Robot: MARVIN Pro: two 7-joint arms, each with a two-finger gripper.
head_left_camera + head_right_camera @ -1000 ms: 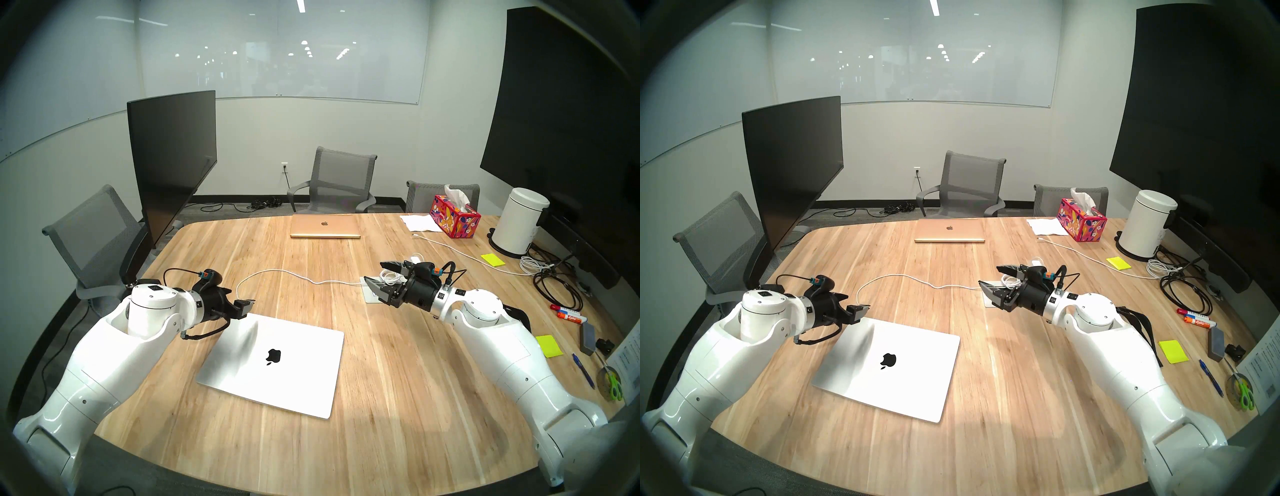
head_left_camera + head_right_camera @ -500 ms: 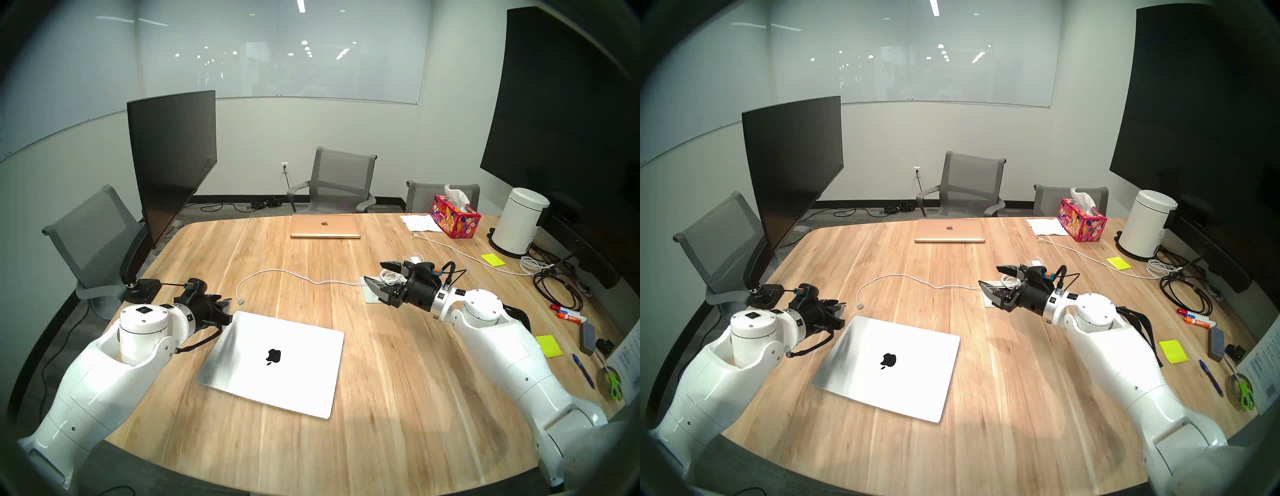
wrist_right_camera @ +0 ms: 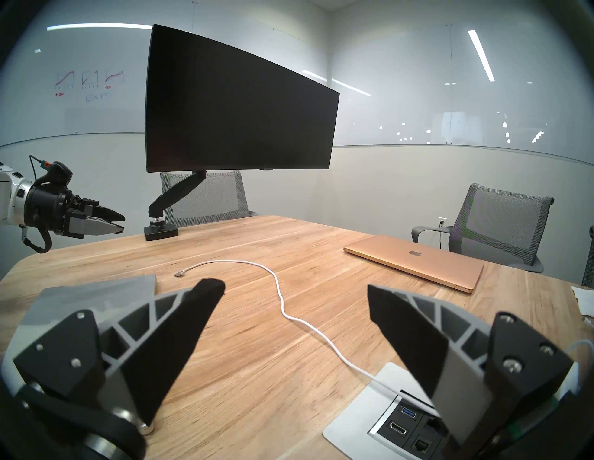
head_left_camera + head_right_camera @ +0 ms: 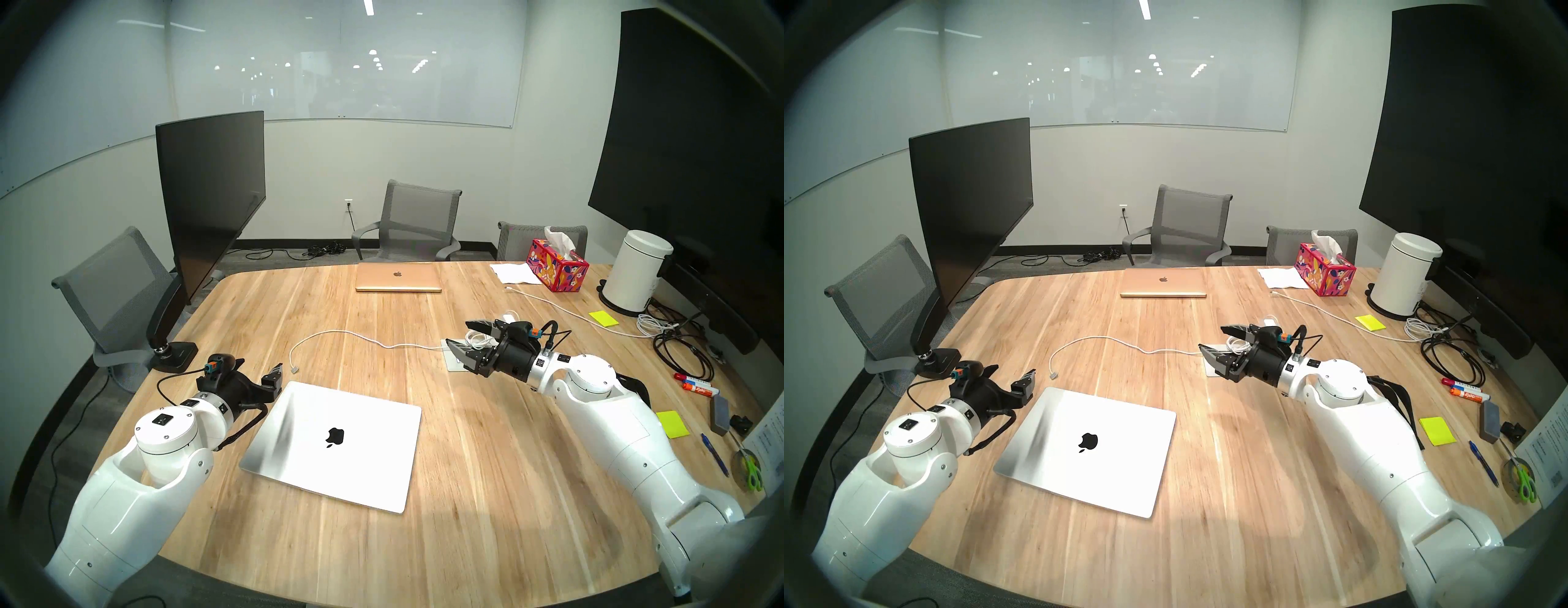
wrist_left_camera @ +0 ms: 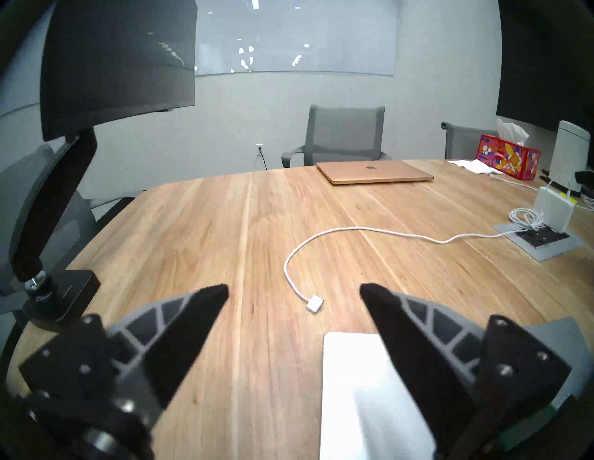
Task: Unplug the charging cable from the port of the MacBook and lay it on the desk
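Head stereo left view: cable is out of the laptop, both grippers empty.

Left to right: left gripper [image 4: 259, 373] hovers off the MacBook's [image 4: 335, 441] far-left corner, jaws apart with nothing between them; the left wrist view shows the gap clearly. Charging cable [image 4: 339, 335] lies flat on the desk [image 4: 488, 488], its plug [image 4: 294, 370] just beyond that corner, apart from the laptop and from the fingers. Cord runs right across the wood to the desk's power panel [image 3: 379, 417]. Right gripper [image 4: 466, 342] hangs over that panel, jaws spread wide, gripping nothing. Rose-gold laptop [image 4: 398, 277] sits closed at the far edge.
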